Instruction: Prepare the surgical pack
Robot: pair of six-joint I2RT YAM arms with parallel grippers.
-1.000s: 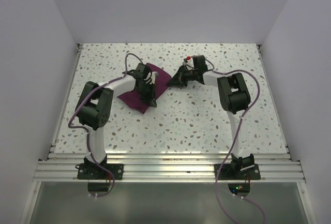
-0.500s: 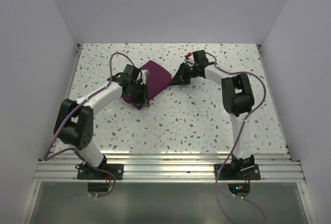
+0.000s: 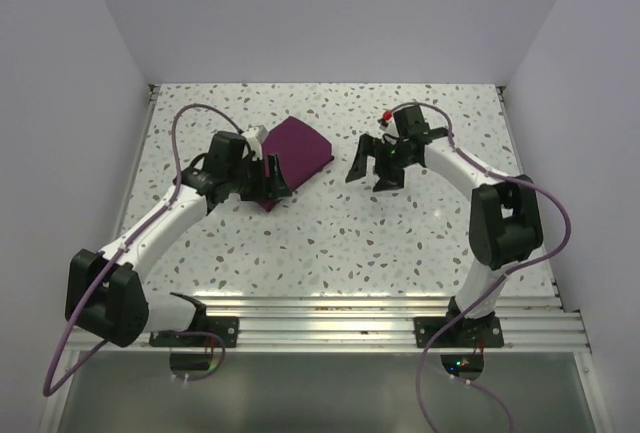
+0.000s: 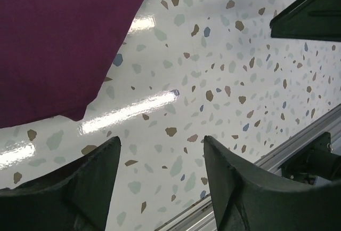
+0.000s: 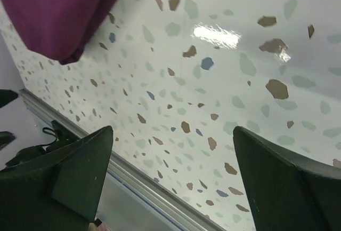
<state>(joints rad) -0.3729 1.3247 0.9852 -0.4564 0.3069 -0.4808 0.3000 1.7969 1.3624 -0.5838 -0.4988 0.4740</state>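
The cloth [image 3: 298, 148] lies folded into a plum-purple bundle on the speckled surface [image 3: 330, 243], left of centre and towards the far side. Its outline is roughly a diamond, with 1 corner pointing at the near edge. What it holds inside cannot be seen.

The left tool [image 3: 278, 181] is raised at the bundle's near-left edge, over that near corner. From the left wrist view, the left tool [image 4: 160, 183] is released: its 2 fingers [image 4: 80, 188] stand apart with only bare surface between them. There the cloth [image 4: 58, 39] fills the upper left, just beyond the fingertips and apart from them.

The right tool [image 3: 372, 171] hangs to the right of the bundle, near it but not touching. It is spread wide and grips nothing. In the right wrist view, the right tool [image 5: 170, 177] shows its 2 fingers [image 5: 64, 183] far apart over speckled surface, with the cloth [image 5: 58, 12] in the upper left corner, well clear of both.

A metal rail [image 3: 320, 318] runs along the near edge of the surface, where both arms are bolted.
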